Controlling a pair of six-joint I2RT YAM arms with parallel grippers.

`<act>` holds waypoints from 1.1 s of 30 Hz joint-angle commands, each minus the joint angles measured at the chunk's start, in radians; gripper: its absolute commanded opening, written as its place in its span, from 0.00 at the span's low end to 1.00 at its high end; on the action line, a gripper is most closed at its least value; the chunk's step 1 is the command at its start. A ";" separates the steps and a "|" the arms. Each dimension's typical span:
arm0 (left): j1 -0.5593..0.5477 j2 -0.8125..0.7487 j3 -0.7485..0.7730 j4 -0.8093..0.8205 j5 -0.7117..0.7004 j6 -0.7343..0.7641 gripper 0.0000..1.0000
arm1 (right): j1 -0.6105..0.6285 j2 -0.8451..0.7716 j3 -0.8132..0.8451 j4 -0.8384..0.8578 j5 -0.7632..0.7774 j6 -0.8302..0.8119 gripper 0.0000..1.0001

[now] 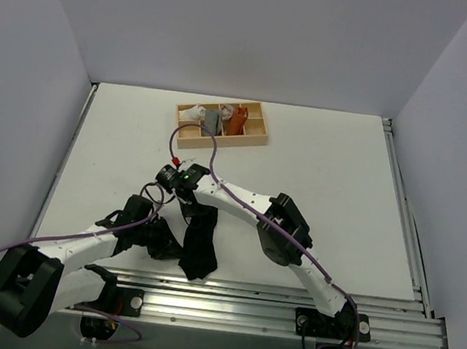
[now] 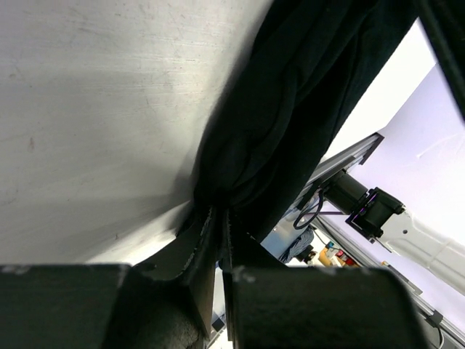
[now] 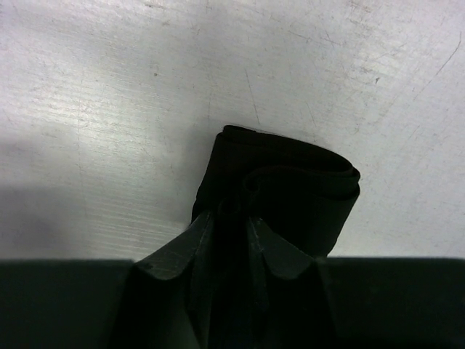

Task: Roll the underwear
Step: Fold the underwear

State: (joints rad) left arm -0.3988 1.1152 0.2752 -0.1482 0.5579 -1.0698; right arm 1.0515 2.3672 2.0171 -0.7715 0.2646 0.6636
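White tabletop [image 1: 328, 178] held the underwear [image 1: 199, 256], a folded strip at its near side. Left gripper [image 2: 218, 222] and right gripper [image 3: 229, 218] each pinched it (jaws nearly closed). Rolling seemed just starting; the next move called for even turning.

High and behind at the near edge, looking steeply down over the whole table [image 1: 345, 180]. Both wrist views very close and low, skimming that table's surface. Shared across all three views: the underwear [image 1: 199, 252].
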 commanded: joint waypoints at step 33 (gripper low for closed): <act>-0.006 0.000 0.019 0.026 0.008 -0.001 0.14 | -0.030 -0.120 -0.100 0.052 -0.027 0.022 0.34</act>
State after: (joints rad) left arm -0.3988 1.1168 0.2752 -0.1379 0.5571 -1.0710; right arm 1.0283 2.3215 1.9373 -0.6998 0.2321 0.6788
